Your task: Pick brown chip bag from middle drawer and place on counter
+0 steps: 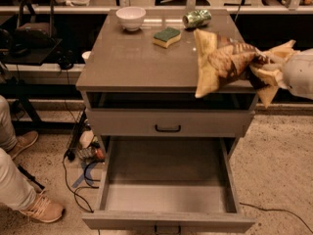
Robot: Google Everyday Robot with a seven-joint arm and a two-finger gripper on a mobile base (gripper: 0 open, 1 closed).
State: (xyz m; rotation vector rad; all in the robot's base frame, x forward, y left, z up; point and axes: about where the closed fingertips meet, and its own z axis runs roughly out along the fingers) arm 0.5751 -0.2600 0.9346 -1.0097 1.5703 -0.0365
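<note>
The brown chip bag (226,61) is a crumpled dark-brown foil bag with tan edges. It hangs in the air over the right front part of the counter (132,58). My gripper (262,68) comes in from the right edge and is shut on the bag's right end. The middle drawer (166,185) is pulled wide open below, and its pale grey floor is bare. The shallower drawer with the black bar handle (167,128) sits shut above it.
On the counter stand a white bowl (130,17), a green-topped yellow sponge (167,36) and a green can (197,18) lying on its side at the back. A person's legs and shoes (19,180) are at the left. Cables lie on the floor by the cabinet.
</note>
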